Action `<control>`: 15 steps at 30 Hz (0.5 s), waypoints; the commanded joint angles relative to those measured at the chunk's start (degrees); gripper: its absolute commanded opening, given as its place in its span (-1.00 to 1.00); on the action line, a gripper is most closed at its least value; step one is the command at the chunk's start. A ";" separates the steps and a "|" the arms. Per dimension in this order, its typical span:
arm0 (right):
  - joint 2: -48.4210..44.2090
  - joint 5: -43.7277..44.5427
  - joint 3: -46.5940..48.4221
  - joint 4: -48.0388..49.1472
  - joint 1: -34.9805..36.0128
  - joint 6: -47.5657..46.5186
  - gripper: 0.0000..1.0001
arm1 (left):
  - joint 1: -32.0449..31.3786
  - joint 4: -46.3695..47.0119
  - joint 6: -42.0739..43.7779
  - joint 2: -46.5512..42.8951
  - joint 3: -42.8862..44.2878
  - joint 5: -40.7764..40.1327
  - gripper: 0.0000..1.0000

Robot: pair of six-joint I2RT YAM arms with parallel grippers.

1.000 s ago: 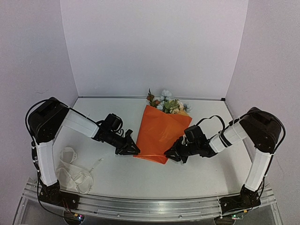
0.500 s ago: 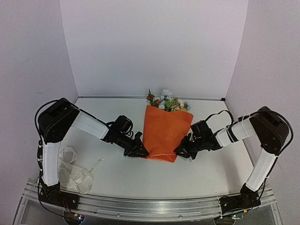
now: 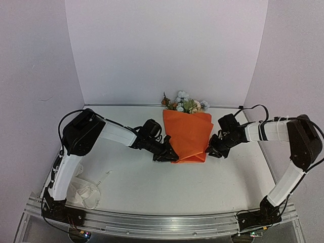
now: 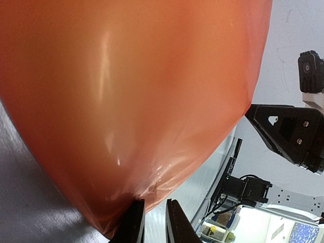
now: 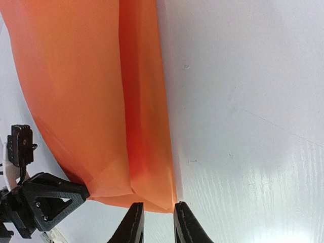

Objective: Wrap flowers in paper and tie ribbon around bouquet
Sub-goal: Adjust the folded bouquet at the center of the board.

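Both arms were stretched out low over the table and angled in toward the middle, wrists nearly facing each other. The left gripper sat at the near left corner of the bouquet, fingers a bit apart at the crumpled corner of the paper. The right gripper was at the near right corner, fingers a bit apart with the paper's edge right at the tips, not clamped as far as I could see. The bouquet lay flat toward the back of the table, long axis running near to far, flowers pointing at the back wall. The ribbon lay heaped by the left arm's base.
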 commanded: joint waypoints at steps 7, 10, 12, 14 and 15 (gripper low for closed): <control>-9.22 5.91 3.27 -9.55 0.18 -6.36 -0.28 | 0.23 -1.67 1.12 -7.22 1.52 -2.12 -0.45; -12.67 7.49 2.55 -10.25 1.08 -7.32 -0.11 | 0.33 -2.19 2.58 -13.53 -2.01 -4.48 -0.31; -14.91 9.86 2.03 -10.87 2.38 -7.91 0.04 | 0.42 -3.36 4.24 -18.15 -5.29 -8.03 -0.18; -17.20 12.42 1.50 -11.35 4.11 -8.63 0.18 | 0.56 -7.66 6.27 -22.93 -8.50 -12.95 -0.06; -18.16 13.87 1.19 -11.53 5.16 -9.04 0.23 | 0.65 -9.62 7.19 -25.08 -10.10 -15.53 0.00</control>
